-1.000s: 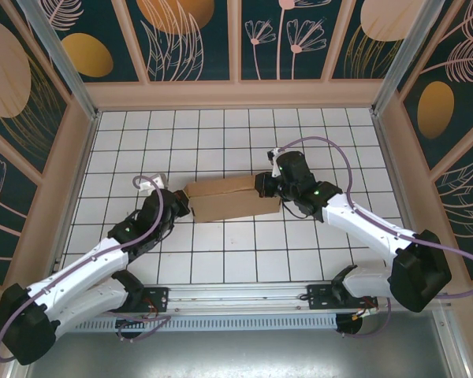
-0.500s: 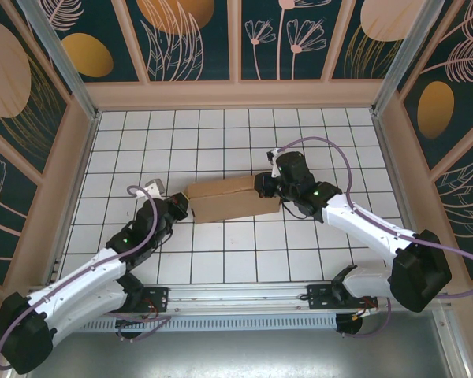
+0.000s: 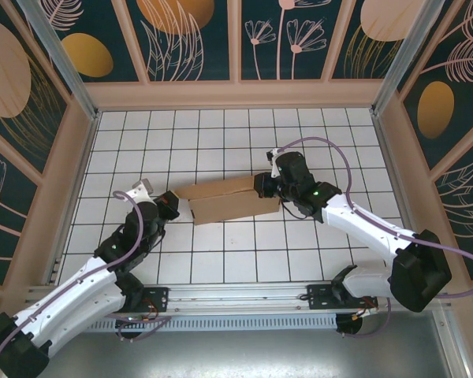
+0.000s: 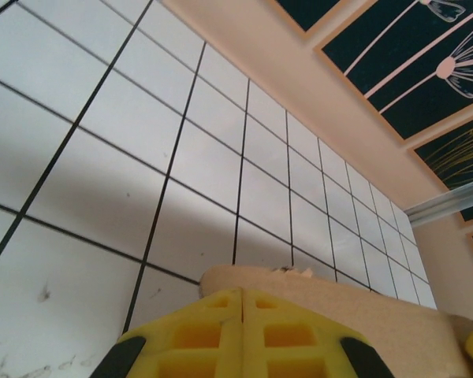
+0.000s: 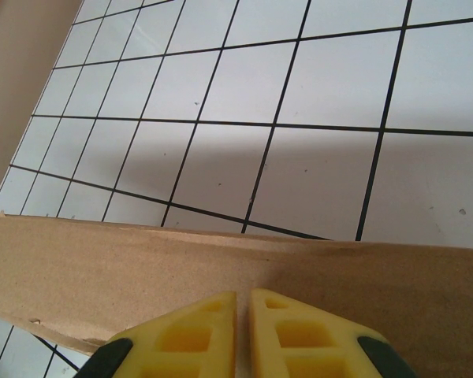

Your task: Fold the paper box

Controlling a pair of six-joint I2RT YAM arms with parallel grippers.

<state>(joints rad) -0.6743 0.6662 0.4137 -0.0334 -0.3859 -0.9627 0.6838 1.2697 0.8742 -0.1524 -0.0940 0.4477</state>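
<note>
The paper box (image 3: 225,201) is a long brown cardboard shape lying across the middle of the tiled floor, its panels partly folded up. My right gripper (image 3: 262,187) sits at its right end. In the right wrist view the yellow fingers (image 5: 296,331) stand almost together with a thin slit, pressed at a cardboard panel (image 5: 221,260), so the right gripper (image 5: 243,295) looks shut on the box wall. My left gripper (image 3: 176,206) is at the box's left end, shut on the thin cardboard flap. Its fingertips (image 4: 243,291) meet, with the cardboard end (image 4: 363,315) right behind them.
White tiled floor (image 3: 221,138) with black grid lines, boxed in by tan wooden walls (image 3: 236,93) at the back and both sides. A metal rail (image 3: 236,295) runs along the near edge between the arm bases.
My left arm has drawn back to the left, its gripper pulling the box's left flap end along while staying shut. The right gripper has held still on the box.
</note>
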